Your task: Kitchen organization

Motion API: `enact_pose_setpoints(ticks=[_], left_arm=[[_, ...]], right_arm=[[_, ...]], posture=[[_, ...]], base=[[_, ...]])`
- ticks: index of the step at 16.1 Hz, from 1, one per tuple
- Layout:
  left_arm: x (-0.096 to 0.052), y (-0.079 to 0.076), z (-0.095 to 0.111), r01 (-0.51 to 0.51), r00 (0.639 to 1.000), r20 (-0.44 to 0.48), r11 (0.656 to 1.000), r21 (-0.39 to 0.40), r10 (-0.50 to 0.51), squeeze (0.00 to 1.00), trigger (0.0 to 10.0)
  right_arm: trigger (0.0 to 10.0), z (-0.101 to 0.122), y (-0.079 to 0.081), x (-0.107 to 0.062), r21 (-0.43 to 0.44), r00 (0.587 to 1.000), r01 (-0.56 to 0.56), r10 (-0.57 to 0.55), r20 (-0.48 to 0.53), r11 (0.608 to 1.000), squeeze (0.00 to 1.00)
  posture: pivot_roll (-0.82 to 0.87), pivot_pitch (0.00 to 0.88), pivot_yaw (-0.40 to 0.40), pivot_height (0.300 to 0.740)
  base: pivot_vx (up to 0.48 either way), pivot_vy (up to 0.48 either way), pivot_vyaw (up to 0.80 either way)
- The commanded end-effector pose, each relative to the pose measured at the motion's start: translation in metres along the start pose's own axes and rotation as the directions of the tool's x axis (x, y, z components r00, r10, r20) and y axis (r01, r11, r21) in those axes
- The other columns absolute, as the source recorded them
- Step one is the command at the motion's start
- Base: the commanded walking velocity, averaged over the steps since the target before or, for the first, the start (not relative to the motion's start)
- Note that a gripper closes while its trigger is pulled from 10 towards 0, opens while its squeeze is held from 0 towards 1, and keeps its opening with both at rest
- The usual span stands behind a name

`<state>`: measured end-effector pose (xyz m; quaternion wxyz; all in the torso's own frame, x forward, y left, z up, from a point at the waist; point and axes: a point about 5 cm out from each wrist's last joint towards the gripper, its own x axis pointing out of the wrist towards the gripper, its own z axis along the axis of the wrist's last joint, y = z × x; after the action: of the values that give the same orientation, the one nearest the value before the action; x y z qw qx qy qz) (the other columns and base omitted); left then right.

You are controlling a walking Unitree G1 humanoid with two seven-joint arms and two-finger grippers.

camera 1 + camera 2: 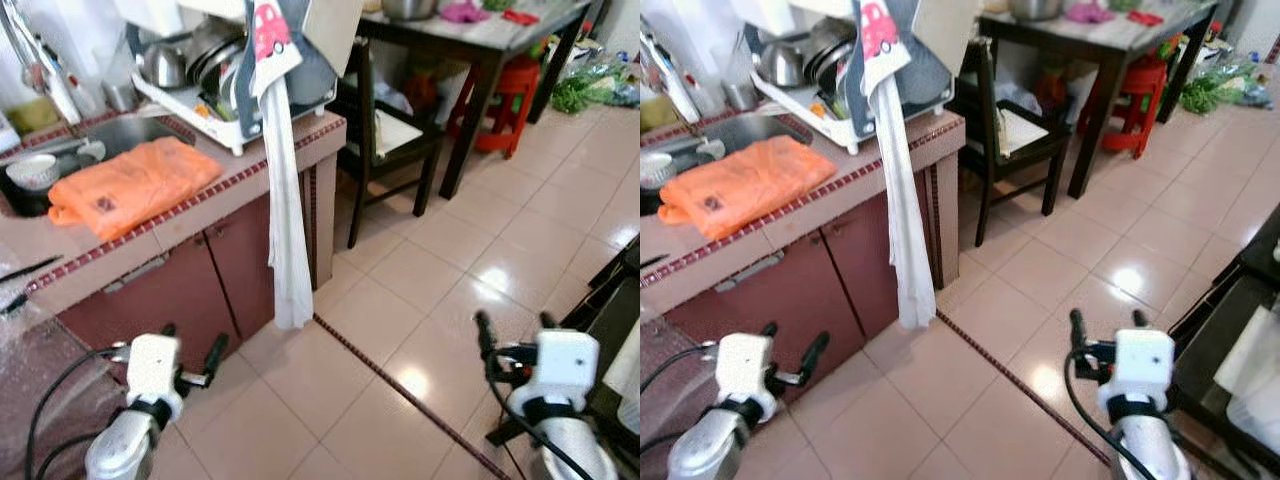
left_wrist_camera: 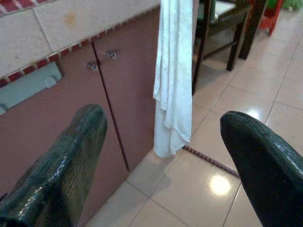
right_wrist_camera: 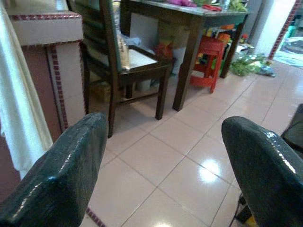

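Both grippers empty, held high over the tile floor (image 1: 420,290): my left gripper (image 1: 190,352) has fingers spread, beside the cabinet doors (image 1: 215,275); right gripper (image 1: 512,330) also spread. White towel (image 1: 285,230) hangs from the dish rack (image 1: 235,95) down the counter end. Orange bag (image 1: 130,185) lies on the counter (image 1: 200,210) beside the sink (image 1: 130,132).

Long white cloth towel (image 1: 902,215) hangs off tiled counter edge (image 1: 840,195). Orange plastic bag (image 1: 740,183) lies flat on counter. Left gripper (image 1: 795,355) and right gripper (image 1: 1107,322) both spread, above floor.
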<state>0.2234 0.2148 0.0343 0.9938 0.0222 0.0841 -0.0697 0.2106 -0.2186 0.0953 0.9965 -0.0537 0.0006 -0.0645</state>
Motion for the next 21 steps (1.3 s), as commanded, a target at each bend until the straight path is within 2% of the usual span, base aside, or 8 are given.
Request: enact_pose_setpoints(ticks=[1,4,6,8,12,15,17,21], left_arm=[[-0.004,0.001,0.006,-0.024,0.999,0.036,1.0,0.012,0.023,0.0,10.0],[-0.018,0.003,0.004,-0.093,0.996,0.02,0.994,0.058,0.092,0.0,10.0],[-0.022,0.003,0.003,-0.078,0.997,0.015,0.993,0.089,0.077,0.0,10.0],[-0.017,0.006,0.001,-0.09,0.996,0.005,0.991,0.1,0.09,0.0,10.0],[-0.01,0.017,-0.002,-0.131,0.991,0.016,0.983,0.13,0.13,0.0,10.0],[-0.008,0.026,-0.007,-0.158,0.987,0.003,0.982,0.103,0.158,0.0,10.0],[-0.004,0.029,-0.011,-0.161,0.987,0.001,0.976,0.146,0.163,0.0,10.0],[0.006,0.025,-0.005,-0.174,0.985,0.046,0.973,0.149,0.169,0.0,10.0]], right_arm=[[10.0,0.006,0.002,-0.002,-0.009,1.0,-0.006,0.006,0.005,1.0,0.0],[10.0,0.017,0.009,-0.003,-0.036,0.999,-0.048,0.048,0.015,0.998,0.0],[10.0,0.018,0.014,-0.003,-0.046,0.998,-0.06,0.061,0.004,0.997,0.0],[10.0,0.019,0.022,-0.003,-0.091,0.995,-0.094,0.095,0.009,0.991,0.0],[10.0,0.026,0.027,0.002,-0.062,0.995,-0.09,0.092,0.028,0.994,0.0],[10.0,0.031,0.032,0.004,-0.046,0.995,-0.087,0.089,0.054,0.995,0.0],[10.0,0.033,0.035,0.006,-0.038,0.995,-0.08,0.082,0.061,0.996,0.0],[10.0,0.035,0.032,0.01,-0.041,0.995,-0.076,0.079,0.067,0.996,0.0]], posture=[[-0.01,0.05,0.018,0.74],[0.0,0.064,0.005,0.74],[0.0,0.068,0.0,0.74],[0.01,0.064,0.001,0.74],[0.0,0.059,0.021,0.74],[0.0,0.06,0.034,0.74],[0.0,0.06,0.034,0.74],[0.01,0.061,0.025,0.74]], base=[[0.0,0.0,0.0],[0.0,0.0,0.0],[0.0,0.0,0.0],[0.0,0.0,0.8],[0.0,0.0,0.8],[0.0,0.0,0.8],[0.0,0.0,0.8],[0.0,0.0,0.8]])
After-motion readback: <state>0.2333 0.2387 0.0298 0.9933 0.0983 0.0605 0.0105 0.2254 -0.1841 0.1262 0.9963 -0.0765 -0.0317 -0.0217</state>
